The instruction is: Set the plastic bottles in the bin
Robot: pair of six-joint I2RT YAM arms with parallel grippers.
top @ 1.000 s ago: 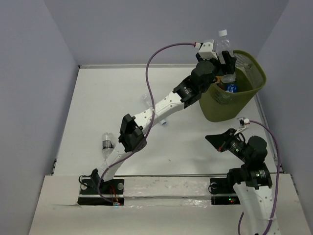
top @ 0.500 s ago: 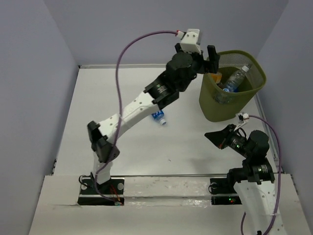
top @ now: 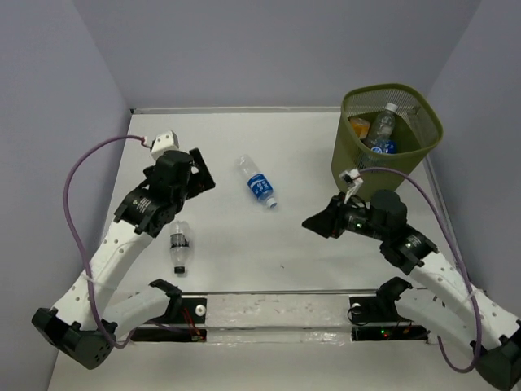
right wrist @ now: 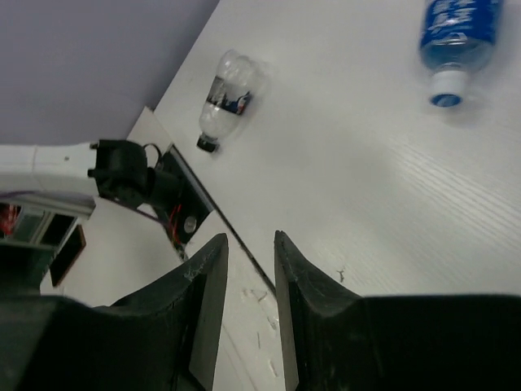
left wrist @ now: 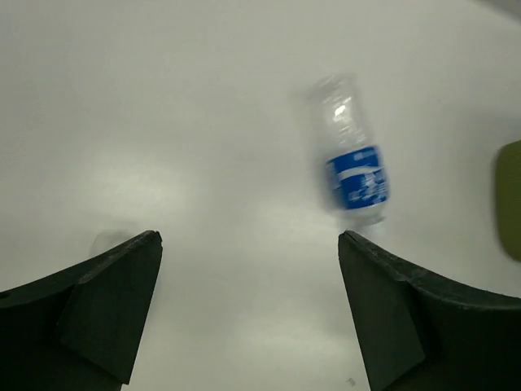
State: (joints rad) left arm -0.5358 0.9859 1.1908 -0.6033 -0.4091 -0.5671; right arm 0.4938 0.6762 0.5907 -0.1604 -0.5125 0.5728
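The left arm [top: 122, 244] and right arm [top: 444, 273] share white link shells and black joint housings. A purple cable [top: 77, 175] loops to each wrist, where a white camera block [top: 165, 140] sits. The jaws are dark, wedge-shaped and matte.

A white desk [top: 203, 147], faintly wood-grained, with pale lavender walls [top: 49, 98] rising along the desk's left, far and right edges.

We see an olive-green wire-mesh bin [top: 352, 176] against a white table [top: 269, 244] and lilac walls [top: 244, 49]. Two clear plastics stand out: a blue-labelled bottle [top: 258, 184] and a dark-labelled bottle [top: 179, 244].
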